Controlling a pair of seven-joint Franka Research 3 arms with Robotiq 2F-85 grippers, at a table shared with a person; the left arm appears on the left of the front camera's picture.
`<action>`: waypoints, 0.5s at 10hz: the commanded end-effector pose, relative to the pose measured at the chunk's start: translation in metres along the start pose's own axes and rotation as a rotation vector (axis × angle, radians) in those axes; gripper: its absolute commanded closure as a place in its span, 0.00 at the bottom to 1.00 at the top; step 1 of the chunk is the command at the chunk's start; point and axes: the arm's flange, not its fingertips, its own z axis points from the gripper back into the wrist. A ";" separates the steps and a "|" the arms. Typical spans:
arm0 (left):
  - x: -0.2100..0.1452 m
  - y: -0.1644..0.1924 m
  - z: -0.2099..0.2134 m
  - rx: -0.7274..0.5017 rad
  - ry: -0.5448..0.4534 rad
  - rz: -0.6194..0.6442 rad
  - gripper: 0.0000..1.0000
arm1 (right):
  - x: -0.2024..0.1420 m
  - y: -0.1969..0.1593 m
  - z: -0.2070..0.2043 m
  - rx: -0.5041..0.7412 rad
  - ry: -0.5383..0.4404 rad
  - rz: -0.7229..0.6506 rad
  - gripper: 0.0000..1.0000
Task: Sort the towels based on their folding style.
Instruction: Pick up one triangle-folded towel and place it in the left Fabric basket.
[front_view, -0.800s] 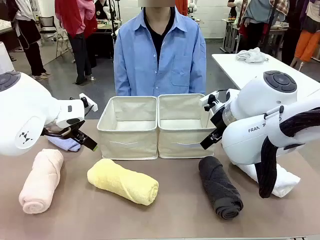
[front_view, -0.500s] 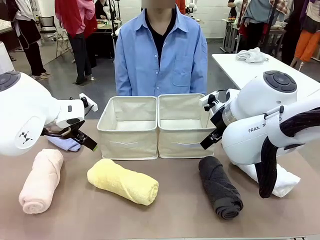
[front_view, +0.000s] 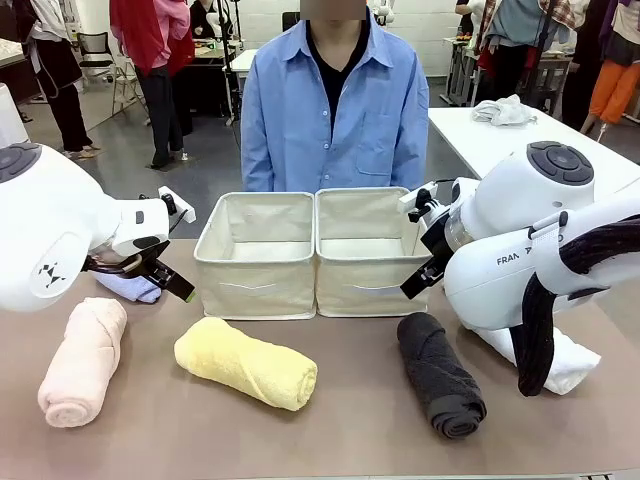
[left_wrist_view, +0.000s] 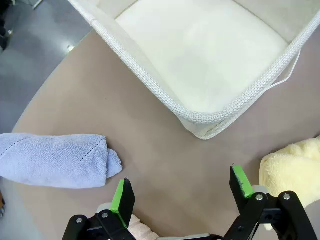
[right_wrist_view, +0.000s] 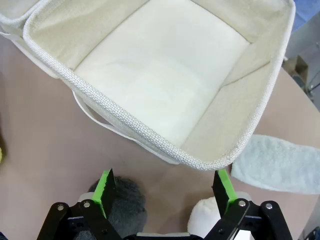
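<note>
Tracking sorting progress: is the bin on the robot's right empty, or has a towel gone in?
Empty. In the right wrist view the right bin shows a bare cream floor; the charcoal roll lies outside, in front.

Floor: smooth grey floor (front_view: 200, 170) with a dull sheen, upper left of the front view.
Back wall: pale wall (front_view: 425, 35), upper middle.
Near table: matte brown table (front_view: 350, 430) across the lower half.
Second table: white table (front_view: 480, 140), upper right, carrying a crumpled white cloth (front_view: 503, 110).
Chair: dark office chair (front_view: 95, 50), far upper left.
Bystanders: standing people (front_view: 150, 50) along the top edge.
Light: even indoor light, soft shadows.
</note>
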 end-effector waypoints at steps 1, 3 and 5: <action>0.000 0.000 0.000 0.000 0.000 -0.001 0.00 | 0.000 0.000 0.000 0.000 0.000 -0.001 0.00; 0.000 0.000 0.000 0.000 0.000 -0.001 0.00 | 0.000 0.000 0.000 0.000 0.000 -0.001 0.00; 0.000 0.000 0.000 0.000 0.000 -0.001 0.00 | 0.000 0.000 0.000 0.000 0.000 -0.001 0.00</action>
